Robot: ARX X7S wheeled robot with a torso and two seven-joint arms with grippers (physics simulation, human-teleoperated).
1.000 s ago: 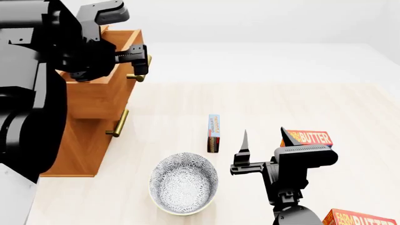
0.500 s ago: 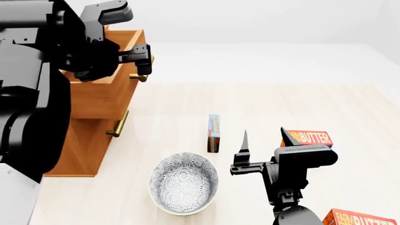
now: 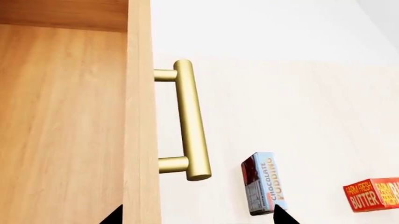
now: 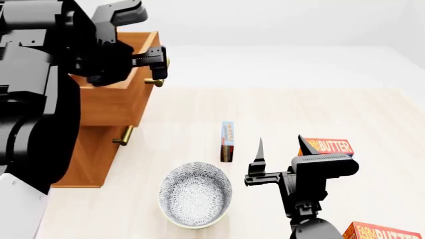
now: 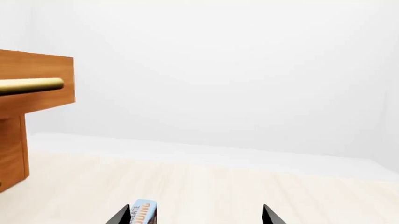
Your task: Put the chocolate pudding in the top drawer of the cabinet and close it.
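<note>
Left wrist view puts your left claw right at the pulled-out front of the honey-brown wooden top drawer: only the two dark fingertips show, spread wide to either side of the front panel and gripping nothing. The brass bar handle sits just beyond them, untouched. You likely have the claw here because the drawer is still being pulled further open, as the head view shows it jutting past the honey-brown wooden cabinet and its lower drawer handle.

Your right claw hovers over the pale surface with its jaws well apart and empty, aimed toward the small chocolate pudding box with dark red-brown edges and a light blue face. The box stands on its edge on the surface, between the cabinet and the red-orange butter box, with the patterned white bowl near it. It looks like pulling the drawer further open comes next; a thin box standing on its edge may tip if one finger nudges it first.
</note>
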